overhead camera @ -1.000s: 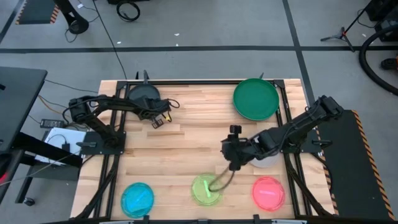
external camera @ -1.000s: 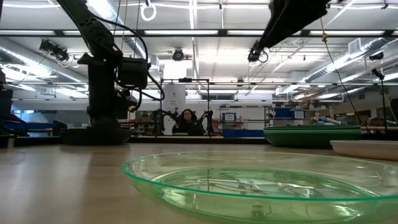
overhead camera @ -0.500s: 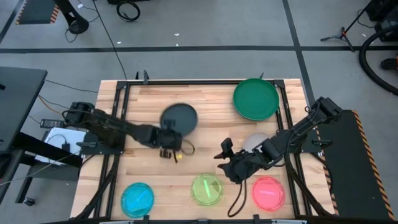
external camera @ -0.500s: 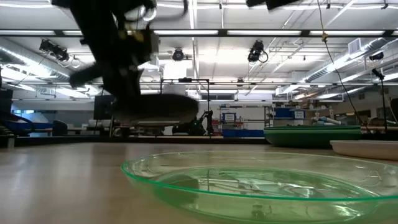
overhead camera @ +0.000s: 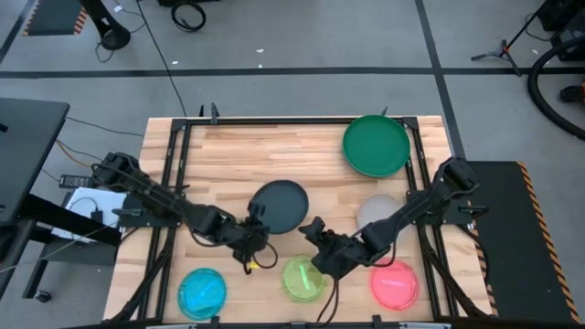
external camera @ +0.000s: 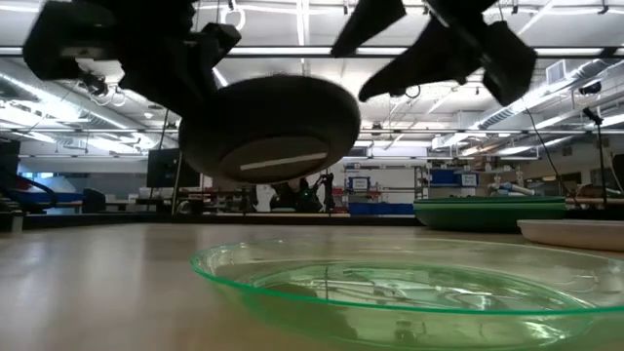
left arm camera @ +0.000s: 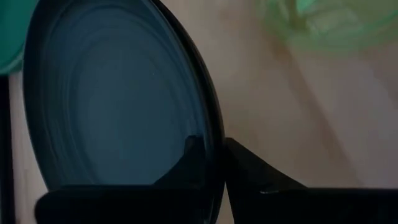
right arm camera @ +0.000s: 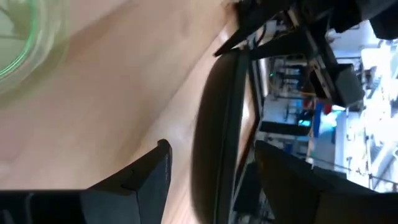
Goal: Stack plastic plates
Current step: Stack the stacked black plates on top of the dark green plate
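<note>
The pale wooden plank table (overhead camera: 302, 155) carries everything here, and nothing sits inside any of the plates. Largest is the round dark green plastic plate (overhead camera: 376, 145), lying alone at the far right corner. Next in size is the round black-grey plastic plate (overhead camera: 281, 205), held up off the wood near the middle of the table, tipped so that from table height its underside (external camera: 268, 129) faces out and it hangs just above the small yellow-green plate. A pale grey round plastic plate (overhead camera: 377, 212) lies flat to the right, partly covered by the right arm. Along the near edge sit three small translucent plates, well apart from each other: a blue one (overhead camera: 201, 292) at the left, a yellow-green one (overhead camera: 303, 279) in the middle and a pink one (overhead camera: 395, 282) at the right. The left arm reaches low across the table from its left-side base, and the left gripper (overhead camera: 249, 232) pinches the black-grey plate's near rim, one finger on each face. The right arm stretches in from the right side, its right gripper (overhead camera: 316, 239) with fingers spread wide, near that same plate's edge but not yet around it
</note>
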